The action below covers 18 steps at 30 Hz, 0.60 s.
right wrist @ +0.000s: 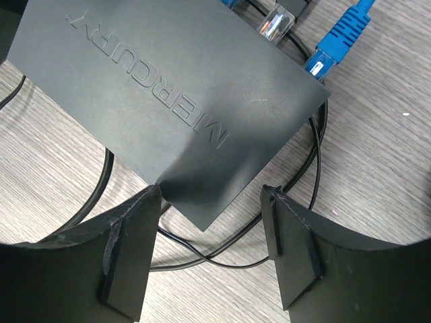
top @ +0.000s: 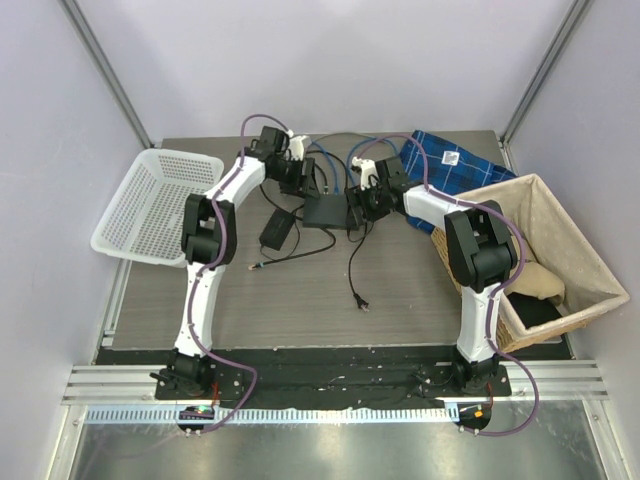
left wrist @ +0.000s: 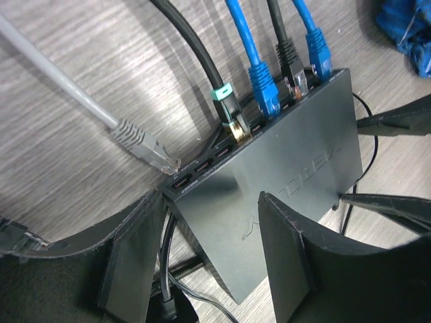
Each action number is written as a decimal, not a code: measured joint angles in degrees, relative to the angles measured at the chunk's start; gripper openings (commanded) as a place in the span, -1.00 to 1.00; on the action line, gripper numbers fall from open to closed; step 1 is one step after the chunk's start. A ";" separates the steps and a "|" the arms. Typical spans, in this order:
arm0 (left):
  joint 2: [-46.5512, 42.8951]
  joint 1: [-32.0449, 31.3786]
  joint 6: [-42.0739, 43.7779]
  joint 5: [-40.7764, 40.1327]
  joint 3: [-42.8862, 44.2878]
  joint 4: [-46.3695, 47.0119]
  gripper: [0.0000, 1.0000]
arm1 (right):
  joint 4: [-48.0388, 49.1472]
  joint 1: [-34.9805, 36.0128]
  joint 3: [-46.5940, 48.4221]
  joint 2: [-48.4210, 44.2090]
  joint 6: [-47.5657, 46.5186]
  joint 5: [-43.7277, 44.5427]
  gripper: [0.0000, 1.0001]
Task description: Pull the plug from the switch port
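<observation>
- Left gripper (left wrist: 210,202) open over switch (left wrist: 296,155), at its 10 o'clock.
- Right gripper (right wrist: 210,192) parted astride corner, at 3 o'clock; grip impossible to tell.
- Grey plug (left wrist: 145,145) out, just beside switch port (left wrist: 182,182).

Centre of surface (top: 400,300): switch box (top: 323,211), port row (left wrist: 202,165) along its far edge. Seated toward right end of row: four plugs (left wrist: 264,91) side by side. Off left end of row, lying on surface, tip just short of box, not inserted: loose plug (left wrist: 145,145). Near-left of box: power brick (top: 277,229). Left edge of surface: mesh basket (top: 150,200). Right edge: lined basket (top: 540,255); behind it, cloth (top: 450,165). Left hand (top: 293,178) at box's far-left, right hand (top: 359,204) at its right. Before box, trailing nearward: loose cord (top: 351,270).
</observation>
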 measured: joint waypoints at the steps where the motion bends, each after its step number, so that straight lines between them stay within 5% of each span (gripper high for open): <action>1: 0.00 -0.15 0.00 -0.44 0.33 0.02 0.25 | 0.13 -0.02 -0.13 0.00 0.00 0.00 0.36; 18: 0.37 -1.68 0.22 2.27 3.39 3.06 0.26 | 1.95 -0.02 -1.70 -0.26 -0.02 -0.37 0.38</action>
